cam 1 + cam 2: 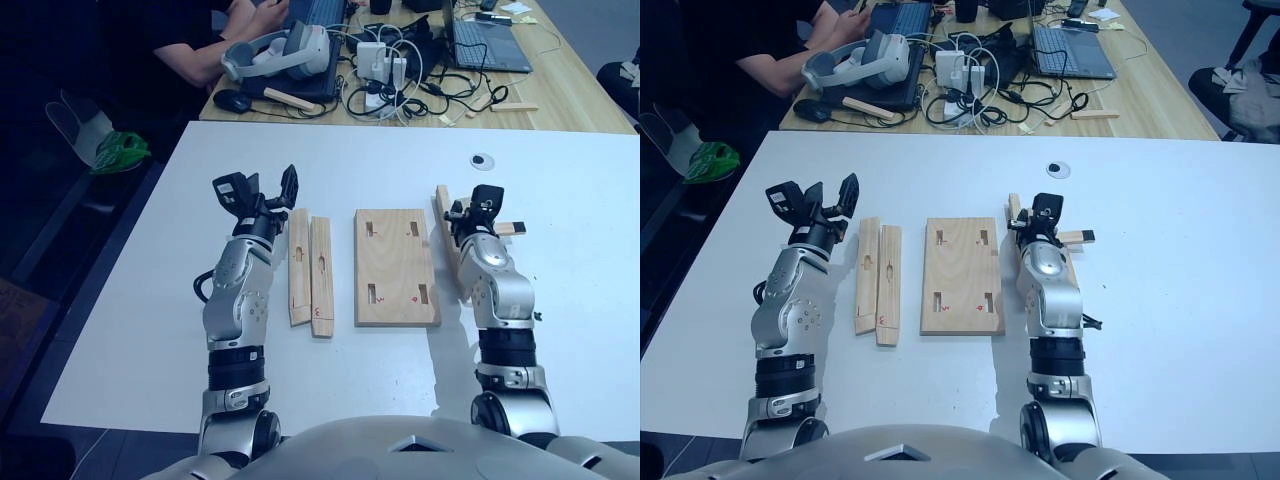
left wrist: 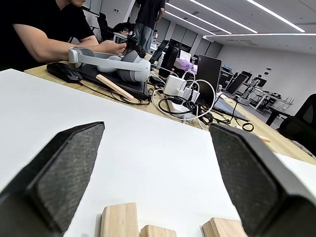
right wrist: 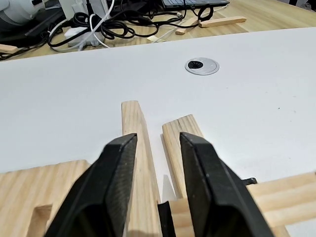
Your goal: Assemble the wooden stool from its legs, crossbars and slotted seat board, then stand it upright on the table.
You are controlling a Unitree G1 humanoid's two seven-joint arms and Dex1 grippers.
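nothing joined yet. left gripper (image 1: 258, 186) wide apart beside two legs (image 1: 310, 270); right gripper (image 3: 157, 139) slightly apart over other sticks (image 3: 132, 116). next, probably: grip one leg.

A pale rectangular wooden seat board (image 1: 397, 267) with four slots lies flat mid-way across the white counter (image 1: 560, 300). On its side toward the counter's left edge lie two pale wooden legs (image 1: 310, 270), side by side and parallel to the board. The left pincer (image 1: 262, 188) hovers by their far ends, fingers spread wide. The right pincer (image 1: 478, 205) sits over more pale wooden sticks (image 1: 443, 205) just beside the board — a short stick (image 1: 510, 229) juts toward the right edge. A round grey cable port (image 1: 483, 160) sits near the far edge.
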